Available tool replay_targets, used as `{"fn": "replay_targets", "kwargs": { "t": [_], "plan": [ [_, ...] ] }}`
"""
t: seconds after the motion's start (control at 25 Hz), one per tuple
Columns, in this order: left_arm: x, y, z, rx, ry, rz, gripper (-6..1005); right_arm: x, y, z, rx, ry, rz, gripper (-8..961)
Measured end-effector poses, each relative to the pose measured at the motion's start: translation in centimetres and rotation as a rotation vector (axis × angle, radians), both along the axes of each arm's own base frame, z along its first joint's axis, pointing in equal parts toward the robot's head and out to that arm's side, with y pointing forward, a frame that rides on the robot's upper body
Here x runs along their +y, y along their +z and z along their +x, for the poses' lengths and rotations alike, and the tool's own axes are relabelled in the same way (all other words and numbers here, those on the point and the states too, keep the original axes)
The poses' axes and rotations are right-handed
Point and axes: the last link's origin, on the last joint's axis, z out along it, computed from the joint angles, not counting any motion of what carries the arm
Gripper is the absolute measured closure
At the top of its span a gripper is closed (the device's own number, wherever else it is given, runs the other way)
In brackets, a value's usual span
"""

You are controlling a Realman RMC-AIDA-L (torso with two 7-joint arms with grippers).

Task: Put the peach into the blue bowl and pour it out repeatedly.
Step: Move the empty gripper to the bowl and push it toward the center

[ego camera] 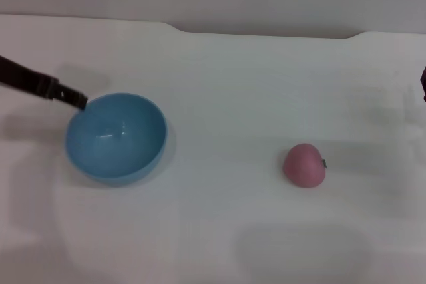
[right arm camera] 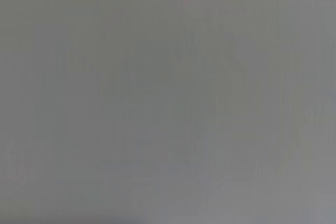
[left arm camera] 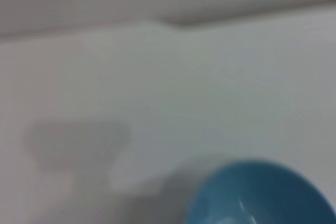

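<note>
Your left claw sits at the blue bowl rim, its grip unreadable; the bowl is empty, so bring the right arm squarely over the peach first.

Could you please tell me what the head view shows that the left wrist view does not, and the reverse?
Only the head view shows the peach lying on the white table, apart from the blue bowl, and the left end effector at the bowl's rim. The left wrist view adds nothing of its own. Both show the empty bowl, the table and its far edge.
</note>
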Motion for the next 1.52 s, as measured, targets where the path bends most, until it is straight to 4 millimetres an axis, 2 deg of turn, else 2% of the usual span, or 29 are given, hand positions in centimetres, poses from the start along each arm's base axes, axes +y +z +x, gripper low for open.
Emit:
{"fn": "replay_targets", "kwargs": {
  "t": [0.2,0.52,1.0,1.32,1.52],
  "plan": [
    [-0.1,-0.5,0.5,0.035,0.029,-0.057,203,0.3,0.1,-0.2,-0.001,0.007,0.001,433],
    [0.8,-1.6,1.2,0.028,0.019,-0.082,203,0.6,0.0,-0.5,-0.001,0.012,-0.005,432],
    [2.7,-4.3,-0.8,0.132,0.090,-0.129,203,0.4,-0.1,-0.4,0.001,0.004,-0.009,432],
    [3.0,-5.5,-1.2,0.159,0.080,-0.139,204,0.3,-0.2,-0.3,0.002,0.002,-0.010,433],
    [2.8,-7.0,-2.0,0.175,0.086,-0.172,204,0.3,-0.2,-0.3,0.005,0.002,-0.011,433]
  ]
}}
